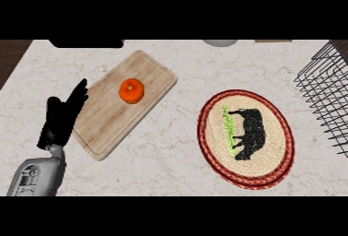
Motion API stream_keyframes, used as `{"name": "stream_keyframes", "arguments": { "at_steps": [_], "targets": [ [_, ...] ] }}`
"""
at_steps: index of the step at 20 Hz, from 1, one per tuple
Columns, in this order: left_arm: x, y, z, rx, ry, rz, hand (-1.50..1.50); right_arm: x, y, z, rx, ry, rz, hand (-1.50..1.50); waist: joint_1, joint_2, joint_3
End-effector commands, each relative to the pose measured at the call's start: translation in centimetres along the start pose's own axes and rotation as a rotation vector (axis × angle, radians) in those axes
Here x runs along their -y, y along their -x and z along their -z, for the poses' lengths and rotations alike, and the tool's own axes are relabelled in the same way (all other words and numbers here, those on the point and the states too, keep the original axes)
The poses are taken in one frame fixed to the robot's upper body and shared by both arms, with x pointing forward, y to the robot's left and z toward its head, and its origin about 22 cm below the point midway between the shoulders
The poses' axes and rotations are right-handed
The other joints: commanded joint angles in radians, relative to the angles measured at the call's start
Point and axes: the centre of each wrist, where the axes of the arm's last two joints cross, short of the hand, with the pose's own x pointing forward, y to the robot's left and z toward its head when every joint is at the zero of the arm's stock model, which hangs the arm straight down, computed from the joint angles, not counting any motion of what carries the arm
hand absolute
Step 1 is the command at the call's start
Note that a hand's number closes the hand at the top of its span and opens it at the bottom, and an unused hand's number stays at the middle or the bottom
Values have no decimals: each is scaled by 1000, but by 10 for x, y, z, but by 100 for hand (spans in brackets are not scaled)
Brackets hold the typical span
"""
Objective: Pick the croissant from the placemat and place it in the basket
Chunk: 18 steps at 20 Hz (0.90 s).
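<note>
An oval woven placemat (270, 159) with a red rim and a black cow picture lies right of the counter's centre. No croissant shows on it or anywhere else in the head view. A black wire basket (327, 88) stands at the right edge, partly cut off. My left hand (62, 117) rests open at the left, fingers straight and pointing up, beside the cutting board's left edge and holding nothing. My right hand does not show.
A wooden cutting board (112, 117) lies tilted at the left with a round orange-red fruit (132, 90) on its upper part. At the counter's far edge are a dark object (86, 43) and a pale round thing (220, 42).
</note>
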Motion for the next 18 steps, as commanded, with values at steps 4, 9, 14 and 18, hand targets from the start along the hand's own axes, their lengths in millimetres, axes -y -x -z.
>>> {"name": "stream_keyframes", "arguments": {
  "at_steps": [4,9,14,18],
  "targets": [
    [0,1,13,1,2,-1,0,-40,23,13,-25,-109,105,150,-4,1,0],
    [-19,4,10,-15,2,-11,0,-74,52,12,-84,-96,279,-150,-5,1,0],
    [4,-6,16,-7,5,-7,0,-78,55,13,-58,-18,338,-150,-6,-1,0],
    [-4,9,3,4,3,2,0,-56,56,19,-78,136,493,-150,4,-1,0]
  ]
}}
